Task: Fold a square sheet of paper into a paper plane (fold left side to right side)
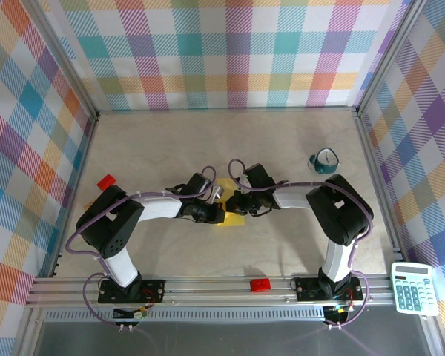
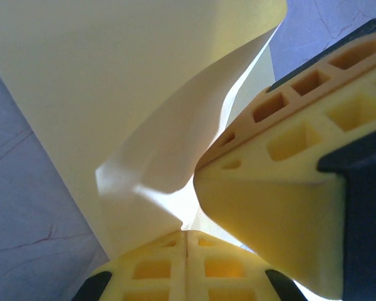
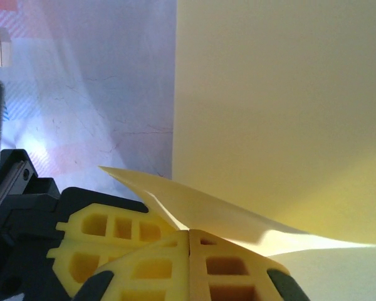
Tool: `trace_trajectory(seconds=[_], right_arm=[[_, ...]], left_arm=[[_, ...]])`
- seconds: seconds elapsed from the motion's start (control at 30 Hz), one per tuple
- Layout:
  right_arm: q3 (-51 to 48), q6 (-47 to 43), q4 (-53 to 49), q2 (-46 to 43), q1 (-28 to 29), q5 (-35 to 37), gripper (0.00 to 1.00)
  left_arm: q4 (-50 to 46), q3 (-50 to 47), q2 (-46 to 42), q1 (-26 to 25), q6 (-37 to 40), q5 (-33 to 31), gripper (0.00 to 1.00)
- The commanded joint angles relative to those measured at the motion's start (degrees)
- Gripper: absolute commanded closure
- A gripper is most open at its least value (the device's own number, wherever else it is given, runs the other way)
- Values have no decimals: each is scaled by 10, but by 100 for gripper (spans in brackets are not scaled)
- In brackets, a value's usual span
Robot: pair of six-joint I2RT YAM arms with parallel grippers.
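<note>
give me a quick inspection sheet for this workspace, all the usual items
surface: pale marbled table, flat
job's things: yellow square sheet of paper at the centre between the arms, one edge lifted and curled; no plane shape yet
clutter: red brick at left, second red brick on the front rail, small teal object at right, calculator at the near right corner
end effectors: left end effector and right end effector both shut, each apparently pinching the lifted paper edge, close together
cables: purple cables looped along both arms
surroundings: plaid walls, aluminium frame
</note>
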Motion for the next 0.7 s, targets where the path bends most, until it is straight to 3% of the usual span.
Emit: trace_trajectory(seconds=[0.0,0.37,0.67], right_arm=[[-2,7,17,11,6,-10,100],[1,-11,-9,33,8,17,100],[0,-53,-60,21,1,86,100]], left_arm=[[-38,-19,17,-5,-1,-15,100],[-51,-15,19,-4,-5,-27,100],[-66,-28,21,-4,-25,-39,100]])
